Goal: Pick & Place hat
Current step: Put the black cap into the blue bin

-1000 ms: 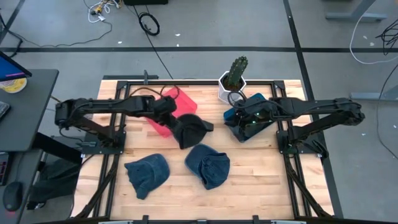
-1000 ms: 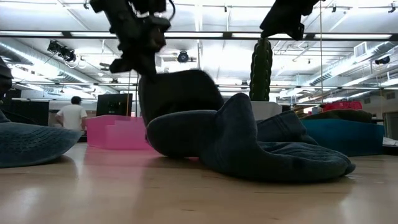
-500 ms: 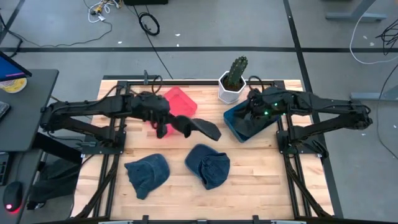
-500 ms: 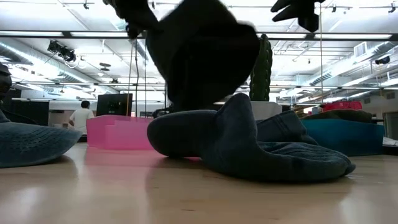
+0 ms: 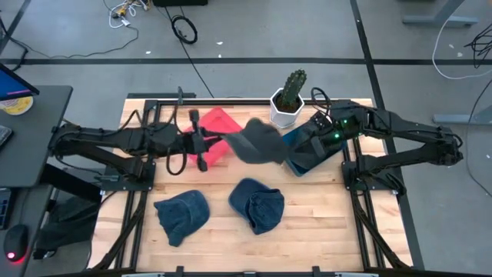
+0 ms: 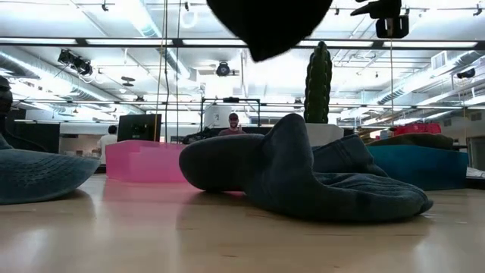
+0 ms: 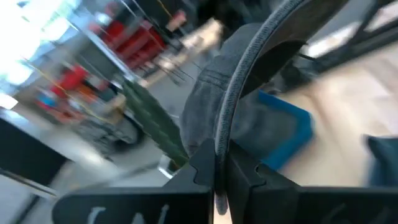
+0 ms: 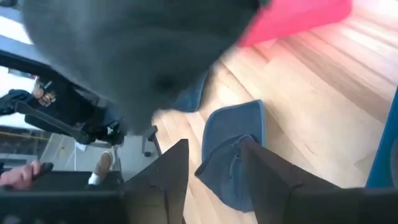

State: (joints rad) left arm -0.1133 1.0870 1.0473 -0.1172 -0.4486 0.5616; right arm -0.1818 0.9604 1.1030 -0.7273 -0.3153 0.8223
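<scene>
Partly cropped overhead: dark hat point(image 6: 269, 26)

Dark grey hat point(image 5: 257, 141): soft cap with brim, airborne above table, at 12 o'clock from table centre, between pink bin and blue bin; brim edge pinched in closed fingers of left gripper point(image 7: 219, 180); crown hangs toward blue bin.

Denim hat point(image 5: 258, 205): dark blue, crumpled, lying flat on wood at 6 o'clock from grey hat.

Second denim hat point(image 5: 183, 215): blue, lying flat, at 9 o'clock from first denim hat, apart from it.
</scene>
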